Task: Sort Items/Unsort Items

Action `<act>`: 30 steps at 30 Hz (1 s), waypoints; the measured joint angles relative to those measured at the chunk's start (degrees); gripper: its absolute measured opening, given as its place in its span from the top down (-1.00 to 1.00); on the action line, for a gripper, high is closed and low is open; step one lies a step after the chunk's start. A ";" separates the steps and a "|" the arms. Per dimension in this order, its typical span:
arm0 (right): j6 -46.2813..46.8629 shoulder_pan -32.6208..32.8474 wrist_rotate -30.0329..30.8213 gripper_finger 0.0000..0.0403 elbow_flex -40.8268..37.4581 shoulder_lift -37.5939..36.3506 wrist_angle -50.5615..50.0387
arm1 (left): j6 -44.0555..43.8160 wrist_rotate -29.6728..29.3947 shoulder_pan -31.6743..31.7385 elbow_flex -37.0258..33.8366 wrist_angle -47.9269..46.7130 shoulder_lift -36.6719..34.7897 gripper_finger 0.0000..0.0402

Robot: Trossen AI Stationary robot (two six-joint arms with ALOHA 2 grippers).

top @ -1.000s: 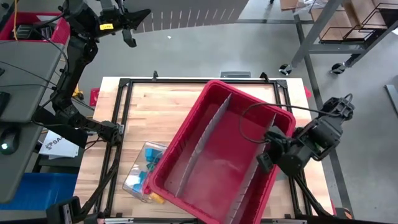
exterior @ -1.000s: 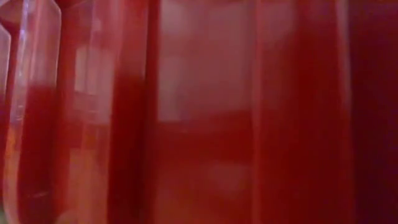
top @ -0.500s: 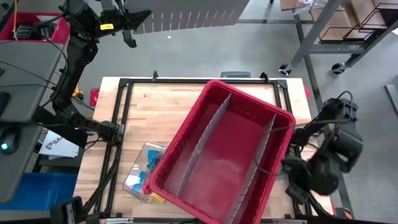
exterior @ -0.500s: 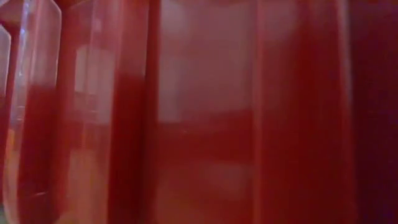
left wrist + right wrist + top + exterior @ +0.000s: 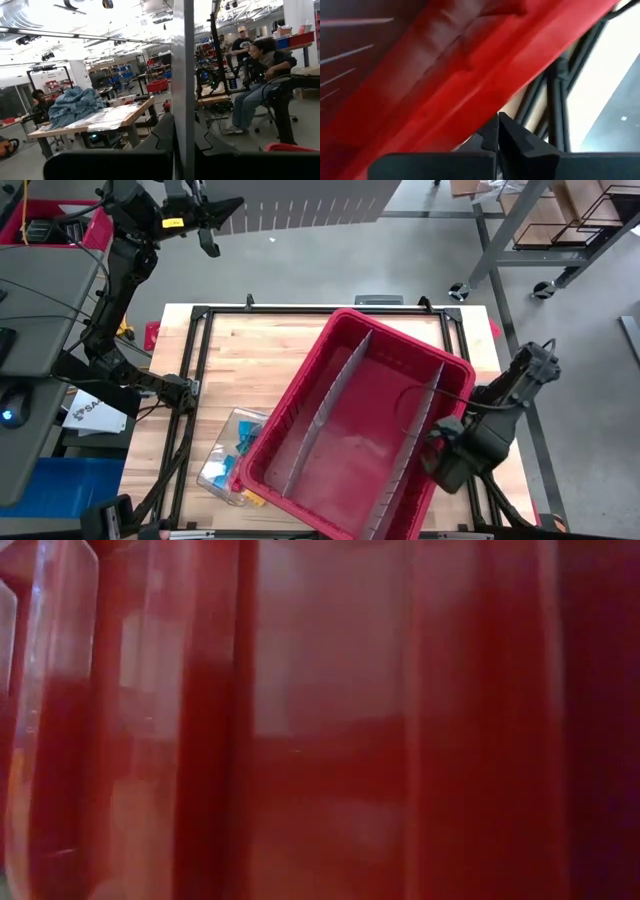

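Where dividers stand: glossy (ribbed) red bin [image 5: 350, 420]

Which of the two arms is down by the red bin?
The right arm: its tool sits at the bin's right rim, while the left tool is raised beyond the table's far-left corner.

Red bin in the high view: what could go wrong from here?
1. The red bin lies skewed over a clear bag of items; shifting it may crush or drag them.
2. The shut right gripper sits tight at the bin's rim and might bump it.
3. The bin fills the low view.
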 joint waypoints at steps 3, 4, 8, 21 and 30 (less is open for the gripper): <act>-0.30 -2.72 -0.48 1.00 -4.72 -2.72 -0.65 | 0.64 -0.03 0.01 0.00 0.03 0.00 0.99; -0.43 -3.52 -0.05 1.00 -6.08 -3.81 -0.69 | 0.65 0.00 -0.01 0.00 0.06 0.00 0.99; -1.37 -7.20 4.40 1.00 -10.93 -7.83 -0.13 | 0.73 -0.03 -0.02 0.02 0.20 0.02 0.99; -9.52 -28.24 29.30 1.00 -16.90 -14.21 -0.04 | 0.71 -1.63 0.00 0.02 1.74 0.09 0.99; -11.58 -43.77 45.73 1.00 -16.92 -14.25 3.76 | 0.17 -2.05 0.00 0.02 2.12 0.08 0.99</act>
